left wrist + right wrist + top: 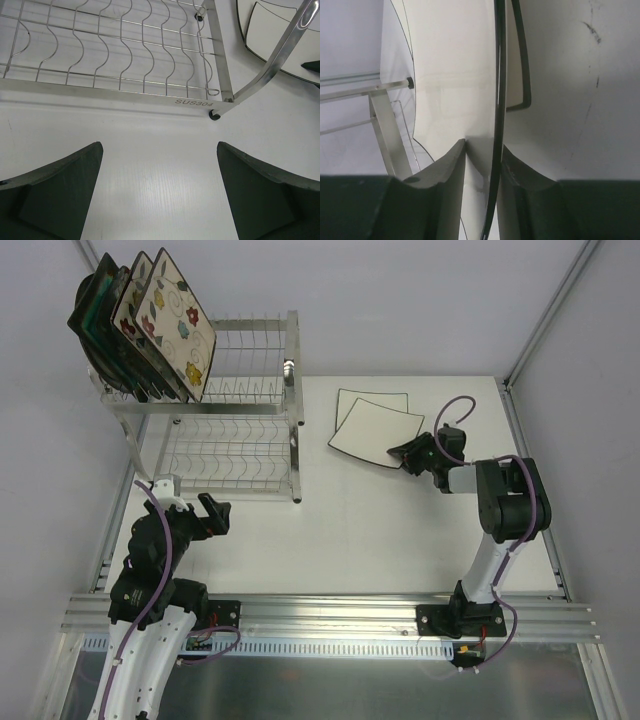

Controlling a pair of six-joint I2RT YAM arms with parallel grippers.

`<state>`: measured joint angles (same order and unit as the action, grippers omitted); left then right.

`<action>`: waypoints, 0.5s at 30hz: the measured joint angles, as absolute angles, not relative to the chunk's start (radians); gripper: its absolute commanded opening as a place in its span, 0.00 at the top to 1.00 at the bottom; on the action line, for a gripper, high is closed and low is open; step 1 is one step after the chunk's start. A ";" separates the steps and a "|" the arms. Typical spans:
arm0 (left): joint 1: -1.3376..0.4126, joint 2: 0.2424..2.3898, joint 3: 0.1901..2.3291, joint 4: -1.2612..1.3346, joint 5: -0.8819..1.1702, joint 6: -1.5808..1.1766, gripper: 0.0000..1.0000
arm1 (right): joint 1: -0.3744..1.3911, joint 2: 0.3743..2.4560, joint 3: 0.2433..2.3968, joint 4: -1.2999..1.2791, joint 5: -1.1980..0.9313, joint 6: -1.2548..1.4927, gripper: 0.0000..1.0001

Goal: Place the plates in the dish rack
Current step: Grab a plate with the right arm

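Observation:
Two pale plates lie stacked on the table right of the dish rack (240,390). The upper one, a cream plate with a dark rim (375,430), sits askew on a white square plate (370,400). My right gripper (408,452) is at the upper plate's near right corner. In the right wrist view this gripper (484,144) has the dark rim of the cream plate (455,75) between its fingers, one on each face. Several plates (180,325) stand in the rack's upper tier at the left end. My left gripper (215,515) (160,150) stands open above bare table before the rack's frame (125,92).
The rack's lower tier (230,455) holds nothing and its right post (295,420) stands between the rack and the stacked plates. White walls close in the back and sides. The rack's angled leg (280,50) crosses the left wrist view in front of the plates.

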<state>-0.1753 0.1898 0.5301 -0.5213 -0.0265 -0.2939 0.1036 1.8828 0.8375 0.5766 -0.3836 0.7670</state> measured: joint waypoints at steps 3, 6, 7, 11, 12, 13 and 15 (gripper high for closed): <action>-0.175 0.190 0.530 -0.521 -0.027 -0.294 0.01 | 0.099 1.883 0.836 0.586 -0.390 0.777 0.80; -0.175 0.190 0.530 -0.521 -0.026 -0.294 0.01 | 0.097 1.882 0.833 0.590 -0.393 0.786 0.84; -0.175 0.190 0.530 -0.521 -0.026 -0.294 0.01 | 0.097 1.880 0.830 0.593 -0.395 0.790 0.85; -0.175 0.189 0.530 -0.521 -0.026 -0.294 0.01 | 0.095 1.867 0.818 0.593 -0.400 0.806 0.89; -0.175 0.189 0.530 -0.521 -0.026 -0.294 0.01 | 0.094 1.861 0.816 0.593 -0.400 0.807 0.89; -0.175 0.189 0.530 -0.521 -0.026 -0.294 0.01 | 0.094 1.853 0.813 0.592 -0.401 0.808 0.89; -0.175 0.189 0.530 -0.521 -0.026 -0.294 0.01 | 0.093 1.832 0.807 0.580 -0.402 0.809 0.90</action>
<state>-0.1753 0.1894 0.5301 -0.5213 -0.0257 -0.2939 0.0929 1.8324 0.8074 0.5800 -0.4015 0.8085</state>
